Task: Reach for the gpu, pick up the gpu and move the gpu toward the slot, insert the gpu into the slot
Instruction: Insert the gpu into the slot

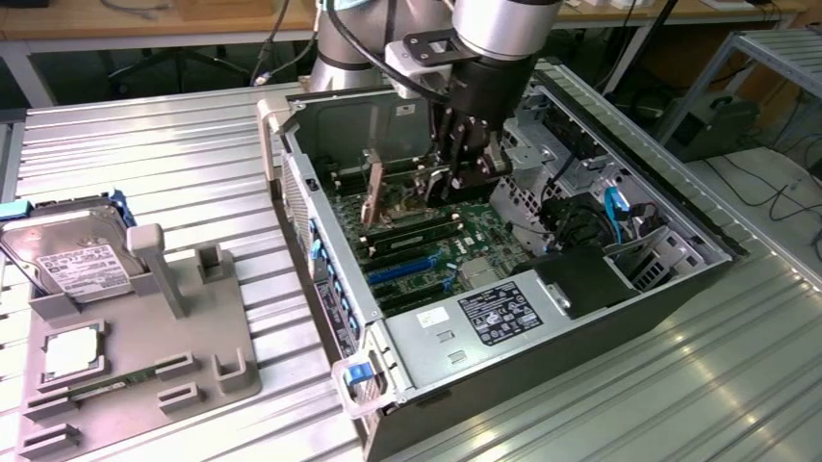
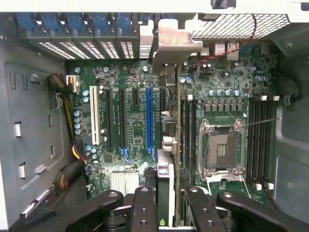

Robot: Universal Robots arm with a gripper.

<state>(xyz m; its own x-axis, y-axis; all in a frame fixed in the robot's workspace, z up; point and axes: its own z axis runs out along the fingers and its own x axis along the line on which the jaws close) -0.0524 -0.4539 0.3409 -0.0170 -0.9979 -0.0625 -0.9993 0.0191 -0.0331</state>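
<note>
The black two-fingered gripper (image 1: 465, 171) is down inside the open grey metal computer case (image 1: 668, 289), clamped on the gpu (image 2: 177, 145) — a thin dark circuit card with a silvery metal bracket (image 2: 175, 43) at its far end. In the wrist view the card runs edge-on from between the finger pads out to the rear wall of the case, its bracket sitting at the slotted backplate. It hangs over the green motherboard (image 2: 227, 87), just beside the long blue expansion slot (image 2: 149, 116). The work looks to be at the stage of moving the card toward the slot, before insertion. Doing it well probably means keeping the card upright and parallel to the slot, bracket lined up with its rear opening, and pressing down evenly — no twist.
</note>
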